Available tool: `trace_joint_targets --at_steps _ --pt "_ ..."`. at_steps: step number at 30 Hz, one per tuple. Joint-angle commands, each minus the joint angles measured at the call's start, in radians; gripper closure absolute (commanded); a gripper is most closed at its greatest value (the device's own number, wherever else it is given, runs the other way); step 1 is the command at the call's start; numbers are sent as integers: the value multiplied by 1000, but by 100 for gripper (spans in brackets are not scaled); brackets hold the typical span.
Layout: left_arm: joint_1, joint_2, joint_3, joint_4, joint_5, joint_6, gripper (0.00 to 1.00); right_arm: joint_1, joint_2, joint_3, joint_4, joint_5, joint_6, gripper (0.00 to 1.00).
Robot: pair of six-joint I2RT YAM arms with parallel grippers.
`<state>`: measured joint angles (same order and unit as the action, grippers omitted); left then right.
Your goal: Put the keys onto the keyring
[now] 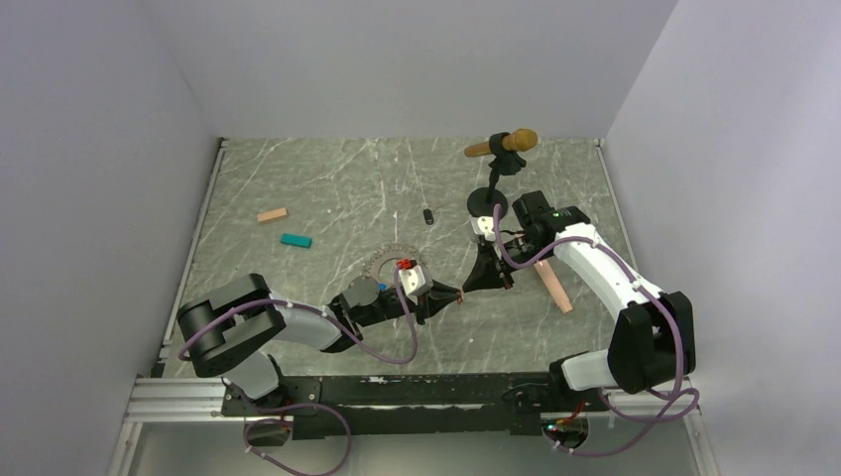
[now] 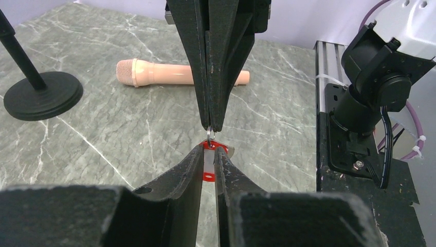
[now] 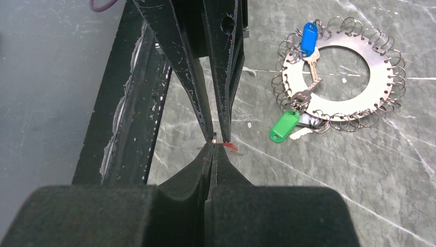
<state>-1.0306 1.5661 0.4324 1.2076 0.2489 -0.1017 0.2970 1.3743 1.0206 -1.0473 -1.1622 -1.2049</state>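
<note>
Two end effectors meet tip to tip low over the tabletop (image 3: 360,175). Left end effector (image 2: 210,154) pinches the red-tagged key (image 2: 216,146) by its tag, leaving the small ring (image 2: 211,135) exposed. Right end effector (image 2: 211,127), pressed together, nips that ring, probably to steady it for threading. Keyring (image 3: 378,98) lies flat, well apart, with blue key (image 3: 308,37) and green key (image 3: 284,127) apparently hooked on.

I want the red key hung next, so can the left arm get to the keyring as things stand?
Probably yes: the keyring lies flat beside its wrist, with nothing between. But the left gripper grips the red key, whose loop the right gripper pinches.
</note>
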Motion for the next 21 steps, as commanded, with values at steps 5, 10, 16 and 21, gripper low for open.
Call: trace_joint_targets --at_steps 5,10,16,21 --pt "1 -15 26 57 26 -18 81 2 -11 -1 0 -50 -38 100" --pt "1 -18 25 62 27 -21 82 2 -13 -2 4 -47 -35 100" --pt "1 -24 24 65 29 -24 82 2 -12 -3 5 -47 -33 100" --pt "1 -26 20 70 30 -27 84 2 -10 -3 7 -46 -33 100"
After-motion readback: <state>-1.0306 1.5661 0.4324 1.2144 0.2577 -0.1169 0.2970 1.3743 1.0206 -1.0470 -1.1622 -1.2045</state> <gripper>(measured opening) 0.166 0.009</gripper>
